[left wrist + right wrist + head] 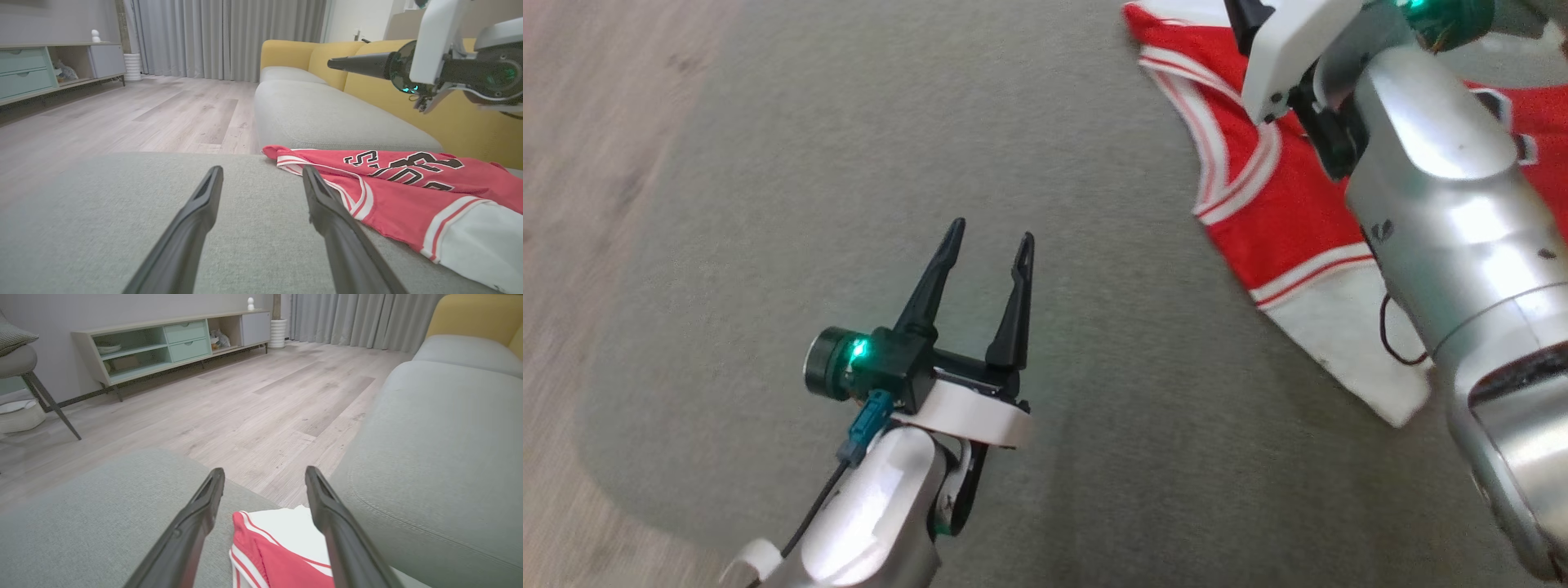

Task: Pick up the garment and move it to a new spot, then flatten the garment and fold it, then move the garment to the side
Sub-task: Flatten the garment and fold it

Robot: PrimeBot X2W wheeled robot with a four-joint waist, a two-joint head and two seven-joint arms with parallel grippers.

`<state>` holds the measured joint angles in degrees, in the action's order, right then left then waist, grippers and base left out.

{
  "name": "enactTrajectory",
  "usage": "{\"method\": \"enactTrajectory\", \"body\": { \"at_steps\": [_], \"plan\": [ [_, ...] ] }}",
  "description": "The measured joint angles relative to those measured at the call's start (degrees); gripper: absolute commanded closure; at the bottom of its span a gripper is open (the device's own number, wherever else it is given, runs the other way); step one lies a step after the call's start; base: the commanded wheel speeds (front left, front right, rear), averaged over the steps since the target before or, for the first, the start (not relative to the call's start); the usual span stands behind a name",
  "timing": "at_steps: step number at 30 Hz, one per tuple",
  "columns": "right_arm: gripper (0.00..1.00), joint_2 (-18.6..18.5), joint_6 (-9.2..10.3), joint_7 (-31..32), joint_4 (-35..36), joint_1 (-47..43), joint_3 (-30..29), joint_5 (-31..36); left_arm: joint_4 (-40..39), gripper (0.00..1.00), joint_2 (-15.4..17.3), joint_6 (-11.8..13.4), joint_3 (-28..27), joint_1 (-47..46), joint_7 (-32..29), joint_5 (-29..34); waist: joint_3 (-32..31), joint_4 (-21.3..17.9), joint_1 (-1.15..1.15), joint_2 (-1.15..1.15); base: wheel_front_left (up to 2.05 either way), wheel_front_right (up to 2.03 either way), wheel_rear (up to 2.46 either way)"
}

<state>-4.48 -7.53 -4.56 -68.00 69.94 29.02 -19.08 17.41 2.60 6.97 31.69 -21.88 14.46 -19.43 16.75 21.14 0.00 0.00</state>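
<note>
Grey seat cushion (pixel 1094 367) carries everything. Left gripper (pixel 992 230) hovers over bare fabric at lower left of the head view, fingers apart, holding nothing, well apart from the garment.

Red basketball jersey (pixel 1282 220) lies on the cushion's right side: white-and-red striped trim, a white panel at the near end. Left wrist view shows black-and-white lettering on the chest. It's mostly spread out, with some rumpling at the far strap.

Right forearm (pixel 1445 204), silver, crosses above the jersey. Right gripper (pixel 264 470) is above the jersey's far edge, fingers apart, nothing between them. From its wrist view the red-and-white fabric sits below and between the fingers; can't tell if there's contact.

Beyond the cushion edge is a second grey sofa seat (pixel 441 449), meeting the near cushion behind the jersey, with a yellow backrest (pixel 294 53) behind it.

Pale wood-plank floor (pixel 245 408) runs back to a low sideboard (pixel 171 347) with mint drawers along the wall. Grey curtains (pixel 229 36) hang at the far end.
</note>
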Motion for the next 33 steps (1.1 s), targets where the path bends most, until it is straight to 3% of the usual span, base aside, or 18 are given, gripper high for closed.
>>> {"method": "enactTrajectory", "body": {
  "at_steps": [7,13,18,24,28,33],
  "plan": [
    [0.0,-2.4,0.0,-7.2,0.6,-5.3,-0.2,-0.7,1.1,0.0,0.0,-1.1,-2.6,0.0,0.0,2.6,-2.3,-6.0,0.0,0.0,0.0,0.0,0.0],
    [0.0,-5.4,0.0,-9.7,4.1,-12.6,-5.7,-1.1,1.8,0.0,0.1,-2.2,-5.5,0.3,0.0,3.9,-4.7,-13.3,0.0,0.0,0.0,0.0,0.0],
    [0.0,-5.3,0.0,-9.8,16.7,-23.3,-15.9,2.3,2.4,0.0,0.1,-3.0,-7.1,1.5,0.0,4.4,-6.1,-19.7,0.0,0.0,0.0,0.0,0.0],
    [0.0,-0.6,0.0,-9.8,33.9,-44.1,-25.9,11.4,3.6,0.0,0.0,-3.5,-8.1,2.0,0.0,4.4,-6.6,-26.3,0.0,0.0,0.0,0.0,0.0],
    [0.0,0.9,0.0,-9.8,41.7,-53.5,-28.3,13.1,4.7,0.0,0.1,-3.5,-9.4,2.0,0.0,4.2,-6.8,-29.4,0.0,0.0,0.0,0.0,0.0],
    [0.0,1.1,0.0,-9.8,46.7,-55.2,-28.5,11.7,8.0,0.0,0.0,-3.5,-9.3,2.0,0.0,3.6,-7.0,-31.6,0.0,0.0,0.0,0.0,0.0]
  ]
}}
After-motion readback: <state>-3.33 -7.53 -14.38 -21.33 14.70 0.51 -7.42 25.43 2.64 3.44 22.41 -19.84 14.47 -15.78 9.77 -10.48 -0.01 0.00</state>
